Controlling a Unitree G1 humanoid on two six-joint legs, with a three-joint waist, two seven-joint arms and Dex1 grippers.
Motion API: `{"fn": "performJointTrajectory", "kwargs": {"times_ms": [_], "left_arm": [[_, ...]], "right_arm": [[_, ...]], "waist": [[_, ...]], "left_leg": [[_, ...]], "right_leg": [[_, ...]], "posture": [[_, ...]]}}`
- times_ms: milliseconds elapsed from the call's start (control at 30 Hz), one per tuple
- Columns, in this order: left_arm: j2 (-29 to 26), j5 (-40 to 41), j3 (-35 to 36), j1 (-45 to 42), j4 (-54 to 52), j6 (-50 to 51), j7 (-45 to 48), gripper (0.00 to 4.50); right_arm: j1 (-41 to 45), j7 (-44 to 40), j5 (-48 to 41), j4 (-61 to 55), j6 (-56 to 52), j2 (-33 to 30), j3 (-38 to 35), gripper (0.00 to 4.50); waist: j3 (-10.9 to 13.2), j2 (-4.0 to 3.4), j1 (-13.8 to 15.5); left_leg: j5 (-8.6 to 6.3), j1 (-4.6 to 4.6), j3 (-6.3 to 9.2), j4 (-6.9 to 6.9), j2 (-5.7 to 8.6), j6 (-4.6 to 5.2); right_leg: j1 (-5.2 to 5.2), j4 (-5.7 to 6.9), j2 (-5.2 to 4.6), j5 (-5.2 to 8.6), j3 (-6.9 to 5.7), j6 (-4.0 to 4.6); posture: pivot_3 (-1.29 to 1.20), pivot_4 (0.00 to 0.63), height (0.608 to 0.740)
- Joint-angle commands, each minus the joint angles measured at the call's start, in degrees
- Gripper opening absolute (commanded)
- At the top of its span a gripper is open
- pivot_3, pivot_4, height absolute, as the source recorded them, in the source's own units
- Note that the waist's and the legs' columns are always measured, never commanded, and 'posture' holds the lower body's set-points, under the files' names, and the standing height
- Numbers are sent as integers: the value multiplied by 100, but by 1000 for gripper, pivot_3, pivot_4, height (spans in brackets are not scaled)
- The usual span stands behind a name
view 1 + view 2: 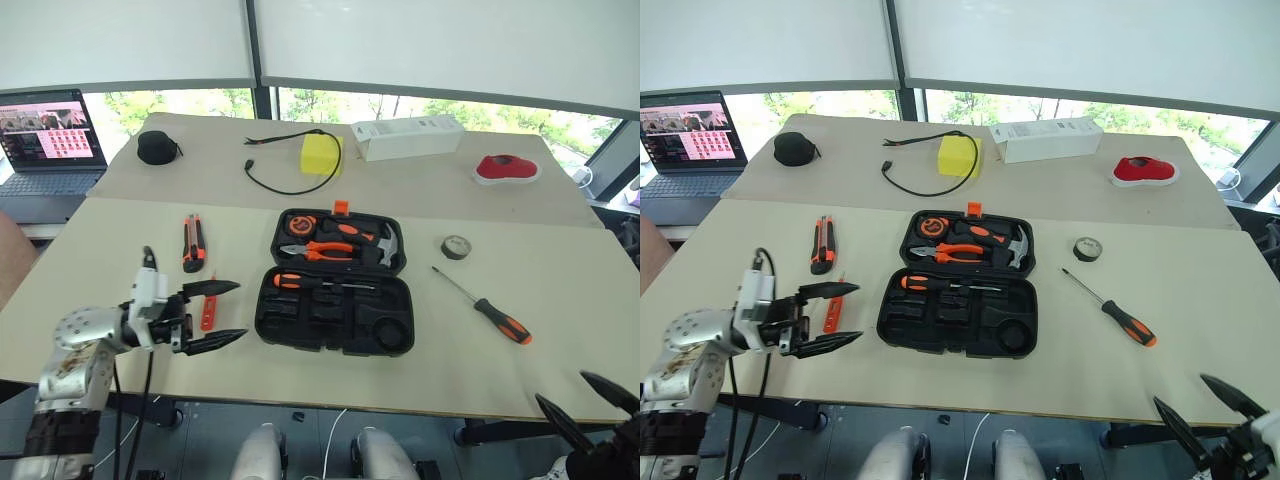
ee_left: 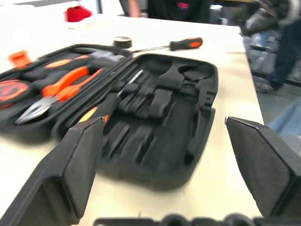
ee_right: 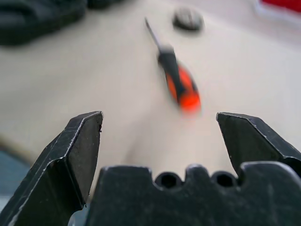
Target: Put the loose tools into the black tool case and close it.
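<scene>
A pale table (image 1: pixel 560 330) spreads out in front of me, with a second one butted against its far edge. At its centre lies the black tool case (image 1: pixel 334 282), open flat. Its far half holds pliers, a hammer and a round tape measure; a long screwdriver (image 1: pixel 322 283) sits in the near half.

My left claw (image 1: pixel 212 313) hangs just above the table near the case's left side, pointing at it, fingers spread wide and holding nothing. Behind it lies the small orange tester screwdriver (image 1: pixel 208 308), and farther back the utility knife (image 1: pixel 192 242).

My right claw (image 1: pixel 590 398) is at the near right edge of the table, also wide open and empty. Ahead of it, well apart, the second long screwdriver (image 1: pixel 485 307) lies loose on the table right of the case. The small black tape roll (image 1: pixel 457 246) sits just beyond that screwdriver's tip.
</scene>
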State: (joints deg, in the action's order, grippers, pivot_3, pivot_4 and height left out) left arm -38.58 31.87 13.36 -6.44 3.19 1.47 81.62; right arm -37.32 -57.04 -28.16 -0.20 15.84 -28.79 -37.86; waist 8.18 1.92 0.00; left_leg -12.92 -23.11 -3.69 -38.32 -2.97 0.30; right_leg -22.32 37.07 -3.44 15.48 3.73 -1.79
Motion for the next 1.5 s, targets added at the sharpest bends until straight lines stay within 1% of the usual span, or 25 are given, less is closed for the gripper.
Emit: {"fn": "performJointTrajectory", "kwargs": {"times_ms": [33,67,133,233,300,367,400,500,667,700,733,800,833,967,1000,1033,1167,1233,1300,1367,1433,1500], "left_arm": [[26,314,359,151,-162,-299,107,4447],[27,330,364,172,-182,-283,77,4447],[48,422,301,193,-355,-152,-7,4447],[84,617,89,232,-737,148,-8,4447],[90,744,-79,288,-987,381,19,4447],[101,808,-203,333,-1184,516,20,4447],[110,787,-338,378,-1347,536,43,4447],[171,634,-651,488,-1684,417,122,4447],[200,617,-859,476,-1902,411,62,4447],[191,620,-883,470,-1918,418,64,4500],[175,616,-899,459,-1928,428,59,4500],[150,614,-918,446,-1944,444,55,4500],[140,617,-919,433,-1943,452,50,4500],[85,646,-892,433,-1962,470,32,4500],[71,652,-877,446,-1965,469,27,4500],[62,654,-864,458,-1965,465,23,4500],[67,653,-776,514,-1933,414,-93,4500],[83,666,-674,555,-1880,400,-198,4500],[106,687,-522,620,-1811,388,-322,4500],[96,672,-374,706,-1731,356,-401,4500],[56,657,-248,822,-1675,359,-441,4500],[50,636,-130,940,-1621,330,-480,4500]], "right_arm": [[-4,-19,-82,30,162,-133,-235,4500],[17,-21,-102,11,103,-184,-220,4500],[180,218,-61,-266,-635,-596,-115,4500],[827,734,28,-535,-2039,-1503,89,4500],[1222,625,147,-553,-2520,-2036,412,4500],[1518,536,293,-525,-2827,-2392,706,4500],[1841,498,410,-419,-3059,-2628,997,4500],[2626,376,716,-102,-3582,-3052,1758,4500],[3556,227,1160,626,-3871,-3125,2634,4500],[3682,191,1243,761,-3825,-3111,2751,3991],[3847,220,1367,952,-3789,-3068,2896,3880],[4075,130,1512,1242,-3687,-2999,3126,3124],[4162,86,1549,1349,-3620,-2959,3202,2938],[4340,37,1599,1604,-3143,-2816,3175,1464],[4349,32,1570,1604,-3070,-2808,3107,1184],[4342,15,1538,1594,-2958,-2806,3036,1005],[4122,-247,1321,1296,-2442,-2970,2614,1011],[4126,-501,1035,945,-2203,-3002,2295,1011],[4249,-753,615,428,-2451,-3039,2066,1011],[4422,-1043,217,-199,-2914,-3149,2104,1011],[4684,-1250,-14,-849,-3519,-3349,2480,1011],[5194,-1178,-162,-1368,-4242,-3360,3018,1011]], "waist": [[-7,-11,-16],[-10,-17,-26],[-15,-26,-58],[-14,-29,-107],[-14,-29,-122],[-15,-31,-100],[-14,-29,-71],[-14,-29,-36],[-13,-27,-6],[-13,-27,-8],[-13,-27,-7],[-13,-25,-32],[-13,-22,-44],[-16,-2,-73],[-16,-2,-75],[-16,-2,-79],[-13,-10,-76],[-7,-19,-76],[-2,-33,-92],[-1,-40,-125],[1,-42,-143],[3,-37,-145]], "left_leg": [[0,1,1,0,1,0],[0,4,-1,0,1,0],[0,6,-3,2,1,0],[0,6,-12,3,2,1],[0,13,-15,2,2,1],[0,18,-16,4,11,1],[0,17,-16,9,11,1],[0,7,-27,18,11,1],[-1,-16,-30,20,18,3],[-1,-17,-30,20,18,4],[-1,-17,-30,20,19,4],[-1,-11,-33,20,18,4],[-1,-9,-32,20,18,4],[-1,-1,-32,20,16,4],[-1,-1,-32,20,15,4],[-1,-1,-32,19,16,4],[-1,-3,-32,19,16,4],[-1,-7,-33,19,16,4],[-1,-9,-31,19,16,4],[-1,-6,-22,20,13,4],[-1,-3,-13,24,9,4],[-1,-2,-9,25,6,4]], "right_leg": [[1,0,-1,5,4,9],[1,0,-1,6,7,10],[1,0,0,6,10,9],[-2,0,-1,2,24,8],[0,0,1,-7,27,1],[1,0,7,-16,26,-17],[1,0,13,-16,24,-21],[-4,-2,20,-10,9,-20],[-18,-14,15,-10,9,-26],[-18,-16,15,-11,9,-27],[-18,-17,15,-11,10,-28],[-14,-18,15,-11,11,-29],[-9,-18,16,-12,10,-30],[-2,-20,17,-13,10,-30],[-2,-20,17,-13,10,-31],[-2,-20,16,-14,11,-32],[-6,-20,16,-14,12,-33],[-8,-19,15,-14,13,-34],[-13,-18,15,-14,15,-34],[-16,-14,17,-14,23,-34],[-17,-11,21,-14,24,-34],[-19,-10,21,-14,21,-32]], "posture": [[0,150,740],[0,150,740],[0,150,740],[0,150,740],[0,150,740],[0,150,740],[0,150,740],[0,150,740],[0,150,740],[0,150,740],[0,150,740],[0,150,740],[0,150,740],[0,150,740],[0,150,740],[0,150,740],[0,150,740],[0,150,740],[0,150,740],[0,150,740],[0,150,740],[0,150,740]]}}
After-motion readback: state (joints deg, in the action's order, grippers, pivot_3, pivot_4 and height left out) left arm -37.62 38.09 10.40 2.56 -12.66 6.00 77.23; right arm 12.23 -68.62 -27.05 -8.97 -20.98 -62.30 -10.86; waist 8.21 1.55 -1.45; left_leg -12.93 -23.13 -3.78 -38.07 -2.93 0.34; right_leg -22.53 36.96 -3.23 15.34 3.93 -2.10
